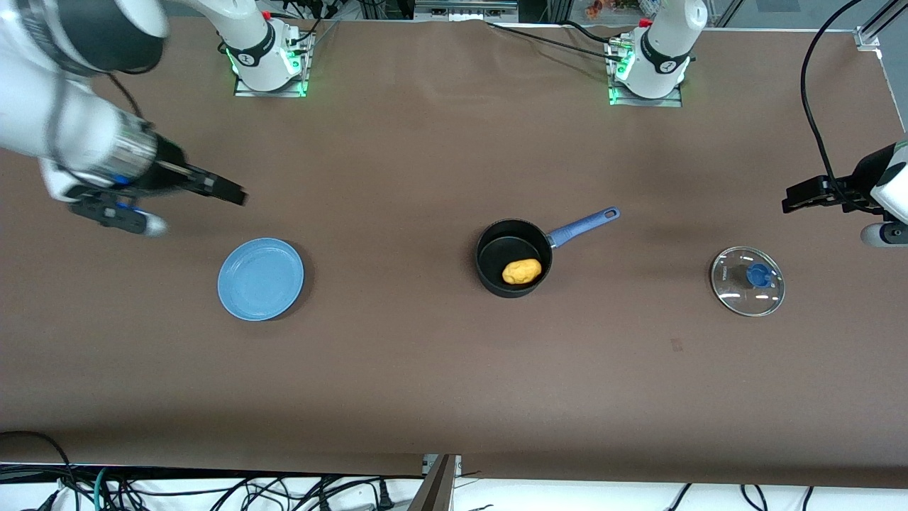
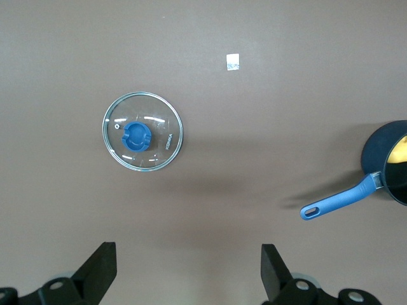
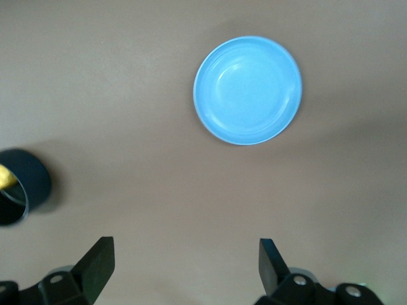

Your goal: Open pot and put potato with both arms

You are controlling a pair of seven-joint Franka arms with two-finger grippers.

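Observation:
The black pot [image 1: 513, 257] with its blue handle stands open at the table's middle, and the yellow-orange potato [image 1: 522, 271] lies inside it. The glass lid [image 1: 748, 280] with its blue knob lies flat on the table toward the left arm's end; it also shows in the left wrist view [image 2: 142, 131]. My left gripper [image 1: 798, 196] is open and empty, raised over the table's end close to the lid. My right gripper [image 1: 225, 190] is open and empty, raised over the table close to the blue plate. The pot shows at the edge of the left wrist view [image 2: 389, 162] and the right wrist view [image 3: 20, 185].
A flat light-blue plate [image 1: 260, 278] lies toward the right arm's end; it also shows in the right wrist view [image 3: 248, 90]. A small white tag [image 2: 233, 62] lies on the brown table. Cables hang along the table's front edge.

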